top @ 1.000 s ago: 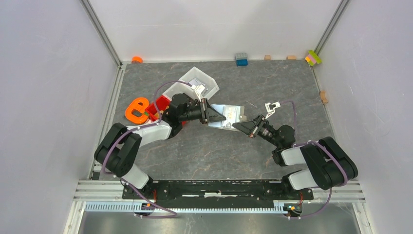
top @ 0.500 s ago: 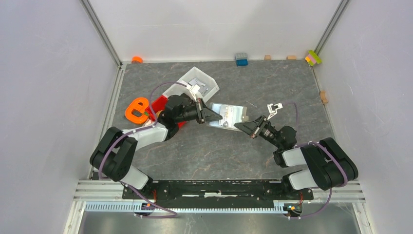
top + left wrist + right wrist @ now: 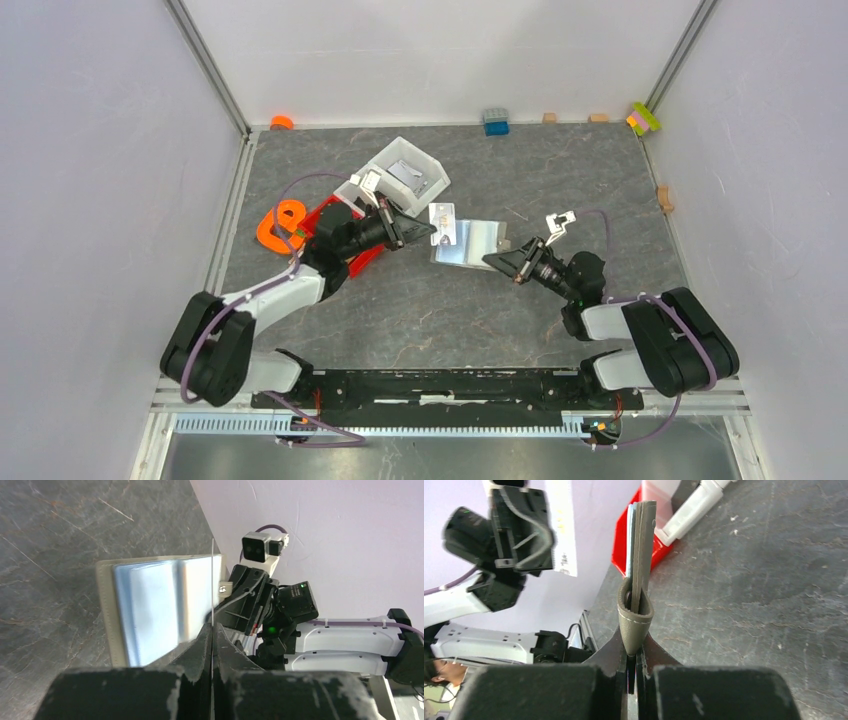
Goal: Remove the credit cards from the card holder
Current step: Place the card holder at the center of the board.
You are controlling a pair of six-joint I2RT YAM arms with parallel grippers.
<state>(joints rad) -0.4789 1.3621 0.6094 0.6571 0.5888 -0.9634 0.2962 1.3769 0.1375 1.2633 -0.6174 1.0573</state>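
Top external: left pincer [image 3: 431, 236] grips credit card [image 3: 443, 215] beside right pincer's [image 3: 490, 261] clamped card holder [image 3: 472, 243].

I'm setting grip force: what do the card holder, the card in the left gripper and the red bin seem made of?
The card holder looks like matte taupe leather or faux leather, with pale stitching at the fold and glossy clear pockets inside. The card seems thin stiff plastic: white, printed, unbent. The red bin is probably moulded plastic, glossy.
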